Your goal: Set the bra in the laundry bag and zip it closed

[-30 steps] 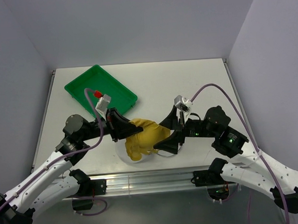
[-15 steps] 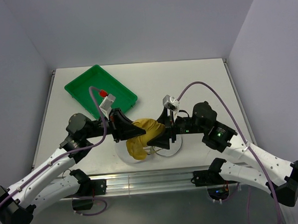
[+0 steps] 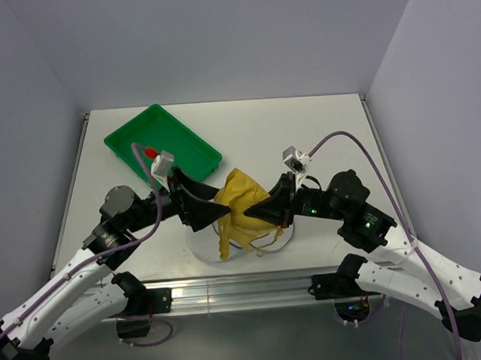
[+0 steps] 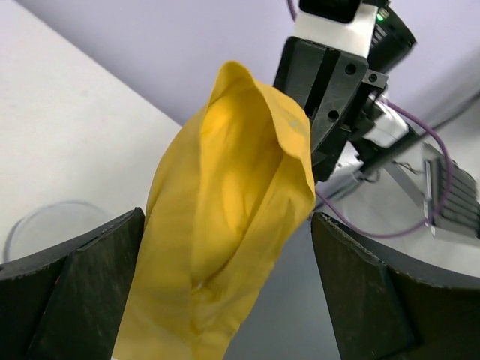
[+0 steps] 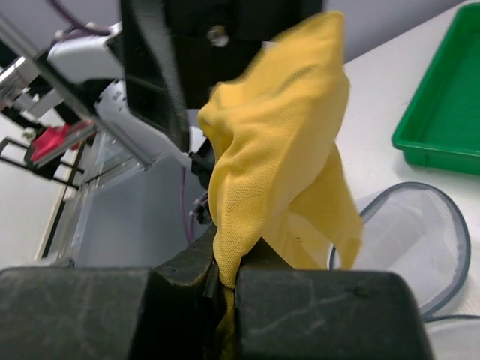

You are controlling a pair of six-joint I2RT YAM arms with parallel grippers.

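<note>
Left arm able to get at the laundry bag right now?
Probably not cleanly. The laundry bag lies well below the left gripper, but the bra, pinched in the right gripper, hangs between the left's open fingers and over the bag.

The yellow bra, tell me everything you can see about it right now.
The bra is mustard-yellow, made of soft fine-knit fabric, and bunched into a folded peak rather than spread flat. It is held up off the table, above the white mesh laundry bag. The right gripper is shut on the middle of its right side. The left gripper is open, with a finger on either side of the cloth. Thin straps dangle down toward the bag.
</note>
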